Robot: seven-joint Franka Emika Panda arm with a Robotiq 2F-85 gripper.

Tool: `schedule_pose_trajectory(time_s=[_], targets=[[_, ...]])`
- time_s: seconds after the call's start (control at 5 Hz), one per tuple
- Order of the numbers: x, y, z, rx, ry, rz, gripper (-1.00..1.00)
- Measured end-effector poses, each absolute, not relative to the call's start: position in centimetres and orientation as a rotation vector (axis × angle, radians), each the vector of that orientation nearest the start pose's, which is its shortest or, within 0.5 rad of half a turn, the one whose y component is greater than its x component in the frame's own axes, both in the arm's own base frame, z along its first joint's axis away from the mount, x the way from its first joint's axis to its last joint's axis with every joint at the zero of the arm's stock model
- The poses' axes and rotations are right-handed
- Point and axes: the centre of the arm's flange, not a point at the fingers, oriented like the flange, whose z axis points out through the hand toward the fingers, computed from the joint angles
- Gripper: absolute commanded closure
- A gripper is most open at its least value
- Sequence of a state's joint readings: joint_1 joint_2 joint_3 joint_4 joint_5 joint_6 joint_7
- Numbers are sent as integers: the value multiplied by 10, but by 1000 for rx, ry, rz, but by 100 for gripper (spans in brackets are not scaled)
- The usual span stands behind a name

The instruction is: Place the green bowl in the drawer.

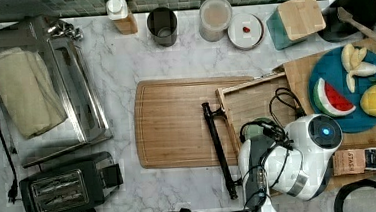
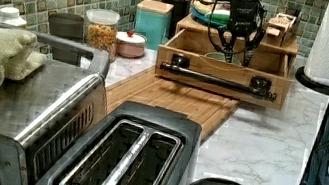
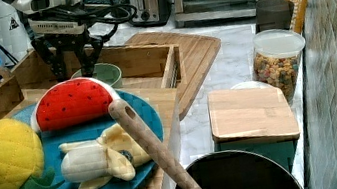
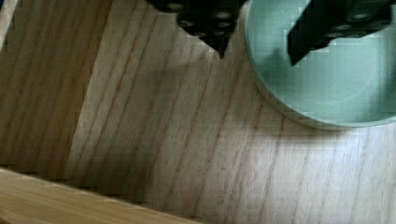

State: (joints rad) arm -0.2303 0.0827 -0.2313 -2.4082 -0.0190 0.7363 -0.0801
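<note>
Wrist view: my claw [image 4: 257, 39] stands open, one finger outside the green bowl's [image 4: 327, 79] rim, the other over its inside; it grips nothing.
Bowl: it sits on the floor of the drawer [image 4: 154, 154], upright as far as I can tell.
Step in hand: I judge this to be the release and pull-out, with the placing as good as done.
How to do it well: I want to lift straight up with the fingers wide, so neither one snags the rim and drags the bowl.
Right view: the claw [image 3: 72, 63] hangs just above the bowl [image 3: 103, 74], with the blue plate [image 3: 145, 123] of toy fruit close in front.
Surface: a marble bench [image 1: 123, 65] carries a cutting board [image 1: 177, 122] beside the drawer [image 1: 251, 101].
Room: tiled wall behind, toaster [image 1: 61, 190] and toaster oven [image 1: 68, 74] close together at the top view's left.
</note>
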Motion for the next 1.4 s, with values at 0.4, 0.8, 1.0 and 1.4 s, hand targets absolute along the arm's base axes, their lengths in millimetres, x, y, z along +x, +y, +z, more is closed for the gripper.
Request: schedule_pose_trajectory(time_s=[0.4, 0.8, 1.0, 1.4], targets=[[422, -212, 280, -2686, 1736, 271, -100], [423, -222, 292, -2672, 1754, 228, -100], [424, -219, 292, -2676, 1748, 228, -100], [426, -220, 293, -2682, 1744, 200, -100]])
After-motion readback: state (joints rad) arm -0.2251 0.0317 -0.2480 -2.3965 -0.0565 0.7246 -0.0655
